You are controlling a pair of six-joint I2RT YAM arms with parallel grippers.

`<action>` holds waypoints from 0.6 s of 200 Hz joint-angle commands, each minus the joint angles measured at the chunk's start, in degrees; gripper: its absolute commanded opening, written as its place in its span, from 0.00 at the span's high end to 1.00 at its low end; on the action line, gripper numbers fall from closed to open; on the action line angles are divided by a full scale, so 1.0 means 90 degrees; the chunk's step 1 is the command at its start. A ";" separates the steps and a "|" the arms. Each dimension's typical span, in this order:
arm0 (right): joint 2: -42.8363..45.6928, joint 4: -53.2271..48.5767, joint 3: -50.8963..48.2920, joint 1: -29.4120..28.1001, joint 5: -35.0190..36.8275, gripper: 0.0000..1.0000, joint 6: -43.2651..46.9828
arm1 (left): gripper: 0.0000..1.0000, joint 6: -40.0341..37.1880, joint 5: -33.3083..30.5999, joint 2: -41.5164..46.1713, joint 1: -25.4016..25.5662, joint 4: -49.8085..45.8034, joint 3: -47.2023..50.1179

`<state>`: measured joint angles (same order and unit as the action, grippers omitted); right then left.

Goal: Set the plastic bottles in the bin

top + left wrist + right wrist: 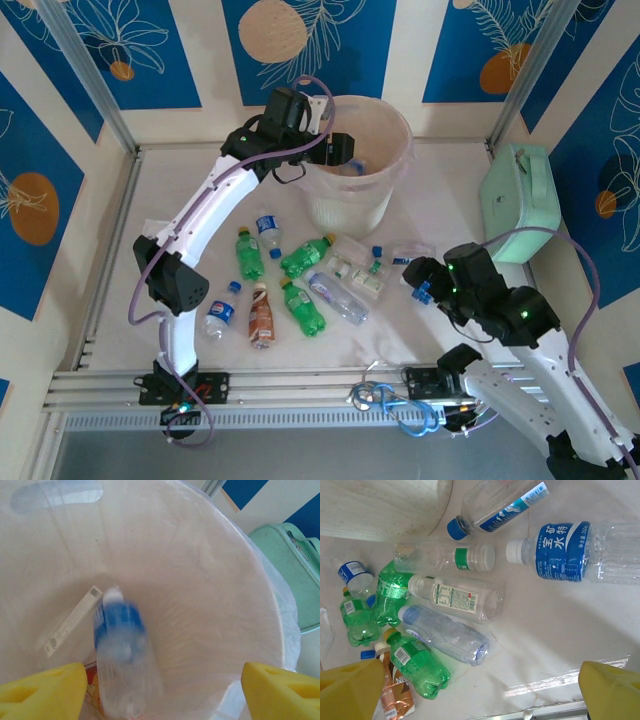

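Right tool (482, 690) released, jaws wide, hanging over the surface (545, 645). Below it the loose plastic bottles (300, 258), green and clear, lie clustered just in front of the bin (352, 205). Far side: left tool (164, 687) released over the bin, with a blue-labelled bottle (122, 645) blurred inside, ungripped.

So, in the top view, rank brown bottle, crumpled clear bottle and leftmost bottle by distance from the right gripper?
1. Crumpled clear bottle, just left of the right gripper.
2. Brown bottle, further left.
3. Leftmost bottle, far left of the group.
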<state>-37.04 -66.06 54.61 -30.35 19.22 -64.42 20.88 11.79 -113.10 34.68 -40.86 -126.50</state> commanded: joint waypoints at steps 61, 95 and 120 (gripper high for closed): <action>-0.0275 -0.0124 0.0224 0.0033 -0.0091 0.01 0.0382 | 0.09 -0.0067 -0.0324 0.1268 -0.0047 -0.0053 0.0307; -0.0611 -0.0272 0.0302 0.0175 -0.0145 0.01 0.0675 | 0.03 -0.0129 -0.0686 0.2510 -0.0101 0.0114 0.1672; -0.0795 -0.0077 0.0220 0.0293 -0.0454 0.01 0.0975 | 0.00 0.0190 -0.0721 0.3675 -0.0362 0.0369 0.3159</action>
<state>-43.09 -66.89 55.83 -28.62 18.22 -59.31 20.67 7.22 -87.79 34.02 -39.27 -107.66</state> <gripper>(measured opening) 0.990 0.997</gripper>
